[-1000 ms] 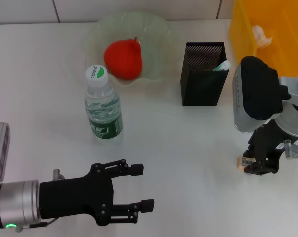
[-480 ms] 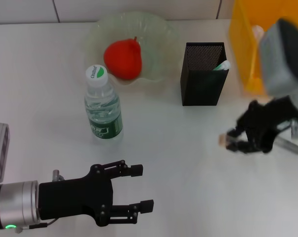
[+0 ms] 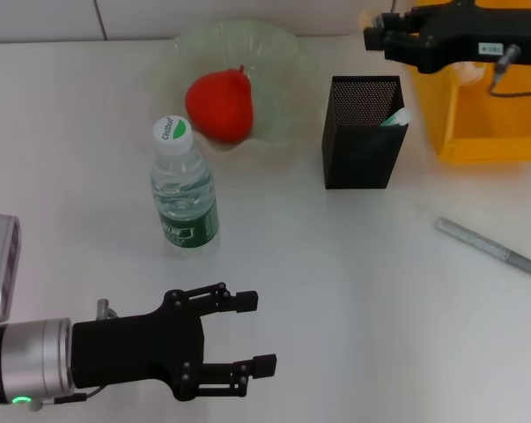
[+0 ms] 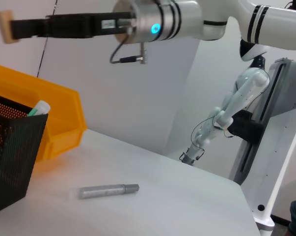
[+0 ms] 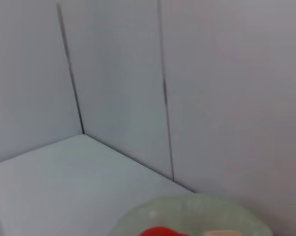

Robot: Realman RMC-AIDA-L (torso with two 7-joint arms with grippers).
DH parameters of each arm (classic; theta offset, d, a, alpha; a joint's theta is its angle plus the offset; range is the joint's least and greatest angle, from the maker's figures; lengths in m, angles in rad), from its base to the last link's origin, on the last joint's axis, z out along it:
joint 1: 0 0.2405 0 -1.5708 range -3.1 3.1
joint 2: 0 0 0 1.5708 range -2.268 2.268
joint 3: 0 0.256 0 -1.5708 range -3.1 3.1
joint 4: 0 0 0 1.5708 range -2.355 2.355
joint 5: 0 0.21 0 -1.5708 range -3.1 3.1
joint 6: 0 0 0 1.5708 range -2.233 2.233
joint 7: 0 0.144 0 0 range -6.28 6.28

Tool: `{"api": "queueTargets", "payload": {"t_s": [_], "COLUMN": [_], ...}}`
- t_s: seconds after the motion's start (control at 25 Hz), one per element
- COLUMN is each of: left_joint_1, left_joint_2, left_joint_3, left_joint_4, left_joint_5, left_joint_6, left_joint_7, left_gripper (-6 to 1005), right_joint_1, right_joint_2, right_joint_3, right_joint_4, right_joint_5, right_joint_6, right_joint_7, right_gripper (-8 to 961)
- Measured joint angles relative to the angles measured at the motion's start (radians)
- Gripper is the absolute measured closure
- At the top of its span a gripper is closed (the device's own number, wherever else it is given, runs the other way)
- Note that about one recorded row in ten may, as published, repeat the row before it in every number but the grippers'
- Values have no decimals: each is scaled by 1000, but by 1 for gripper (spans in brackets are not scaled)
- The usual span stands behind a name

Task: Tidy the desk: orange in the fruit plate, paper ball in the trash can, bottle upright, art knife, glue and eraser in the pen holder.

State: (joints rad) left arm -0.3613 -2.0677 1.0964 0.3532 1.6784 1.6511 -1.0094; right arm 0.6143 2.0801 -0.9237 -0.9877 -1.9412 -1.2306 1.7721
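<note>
Left gripper (image 3: 252, 332), fingers spread, empty, low over the desk (image 3: 335, 291). Bottle (image 3: 183, 189) upright beyond it. Art knife (image 3: 487, 246) lying well below right gripper (image 3: 375, 31), which pinches eraser (image 4: 5, 26) above pen holder (image 3: 360, 132).

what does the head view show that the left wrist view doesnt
Of the two, only the head view shows the orange in the fruit plate, the upright bottle and the open left end effector low over the desk.

Only the left wrist view shows the right end effector from the side, raised high and shut on the eraser.

Both show the pen holder with the glue inside, the trash can and the art knife lying on the desk.
</note>
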Motion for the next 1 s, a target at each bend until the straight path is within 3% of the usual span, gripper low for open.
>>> {"api": "queueTargets", "payload": {"t_s": [0.24, 0.68, 0.88, 0.92, 0.96, 1.0], "left_joint_1": [-1, 1, 1, 0, 0, 0], "left_joint_2": [-2, -2, -1, 0, 0, 1], "left_joint_3": [0, -1, -1, -1, -1, -1], "left_joint_4": [0, -1, -1, -1, -1, 0], "left_joint_5": [0, 0, 0, 0, 0, 0], "left_joint_6": [2, -1, -1, 0, 1, 2], "left_joint_7": [0, -1, -2, -2, -2, -2], "left_gripper": [170, 170, 170, 170, 170, 170], "right_joint_1": [31, 35, -4, -28, -28, -36], "right_joint_2": [-2, 0, -6, -20, -20, -34], "right_joint_3": [-83, -82, -79, -78, -78, -79], "right_joint_4": [68, 63, -29, -122, -122, -182], "right_joint_5": [-7, -21, -25, -59, -59, -102], "right_joint_6": [95, 108, 57, -21, -21, -93], "right_joint_7": [7, 22, 91, 156, 156, 203], "right_gripper": [655, 635, 419, 420, 420, 421]}}
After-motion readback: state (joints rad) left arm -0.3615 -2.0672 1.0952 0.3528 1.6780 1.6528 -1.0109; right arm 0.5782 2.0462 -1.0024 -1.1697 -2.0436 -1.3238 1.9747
